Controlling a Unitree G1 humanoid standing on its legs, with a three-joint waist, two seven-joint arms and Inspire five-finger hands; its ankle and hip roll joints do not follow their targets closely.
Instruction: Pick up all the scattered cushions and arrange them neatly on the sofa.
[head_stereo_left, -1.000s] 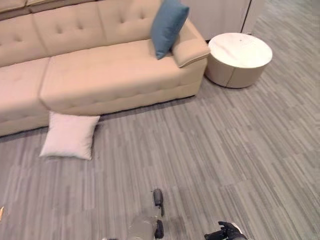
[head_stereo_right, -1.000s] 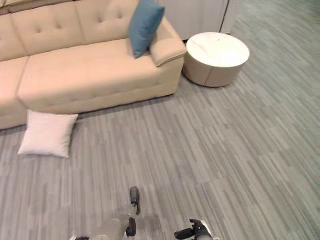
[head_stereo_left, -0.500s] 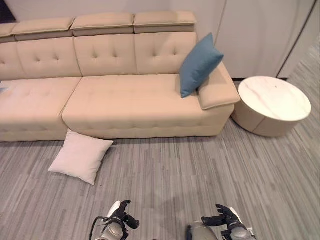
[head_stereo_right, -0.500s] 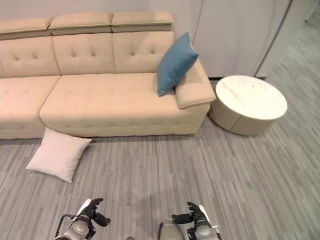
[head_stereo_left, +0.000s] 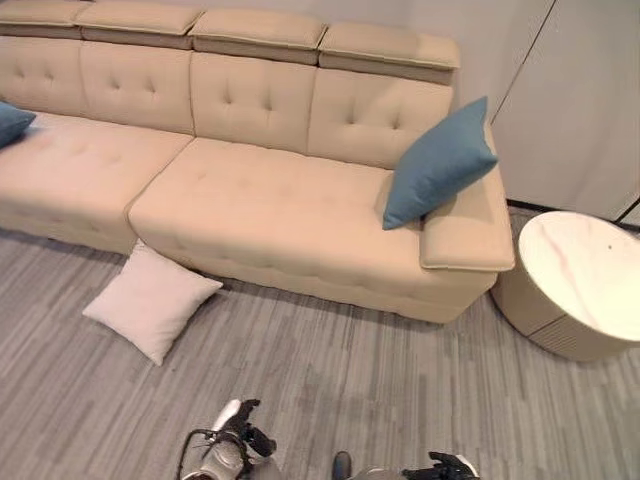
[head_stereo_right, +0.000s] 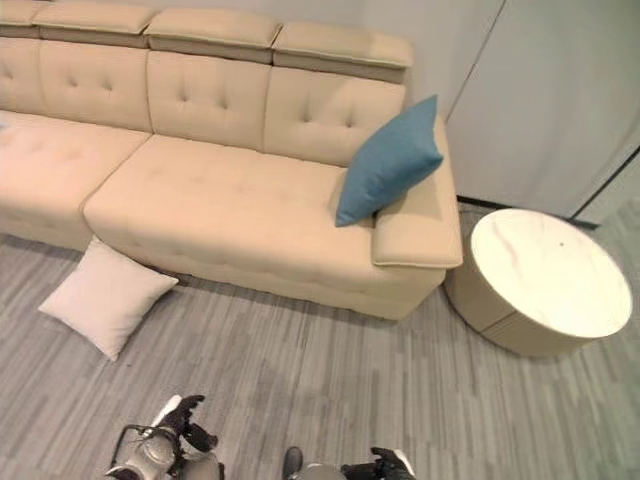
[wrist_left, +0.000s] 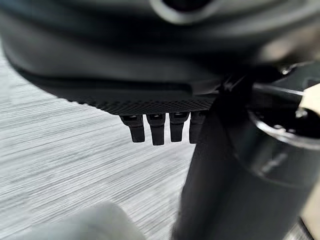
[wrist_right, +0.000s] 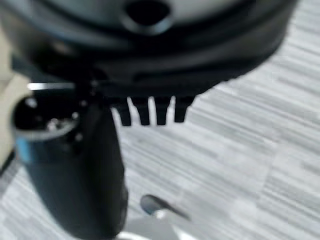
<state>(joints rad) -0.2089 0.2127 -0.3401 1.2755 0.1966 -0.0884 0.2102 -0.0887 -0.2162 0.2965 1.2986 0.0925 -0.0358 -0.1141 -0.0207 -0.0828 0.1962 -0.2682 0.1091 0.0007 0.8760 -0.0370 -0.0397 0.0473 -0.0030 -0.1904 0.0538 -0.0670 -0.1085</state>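
Low at the near edge of the head views, the left robot hand (head_stereo_left: 243, 428) hangs above the grey striped floor (head_stereo_left: 330, 370), its dark fingers (wrist_left: 156, 128) straight and relaxed in a row in its own wrist view, holding nothing. Off to the right, the right robot hand (head_stereo_right: 380, 465) also sits at the bottom edge over the floor, its fingers (wrist_right: 150, 111) likewise straight and side by side in its wrist view, empty. Both hands are well apart from every cushion. Nearest to the left robot hand, up and to the left, a pale cream cushion (head_stereo_left: 152, 301) lies flat on the floor, one corner touching or just beside the front base of the beige tufted sofa (head_stereo_left: 260, 200). On the sofa itself, a blue cushion (head_stereo_left: 438, 162) stands tilted at the right end, leaning against the backrest and the padded right armrest (head_stereo_left: 465, 232), its lower corner resting on the seat. At the far left edge of the left eye view, the corner of a second blue cushion (head_stereo_left: 12, 121) lies on the left seat section. Just beside the sofa's right end, a round pale table (head_stereo_right: 545, 280) with a marbled white top stands on the floor, close to the armrest. Behind the table and sofa runs a light grey wall of tall panels (head_stereo_right: 540, 100).
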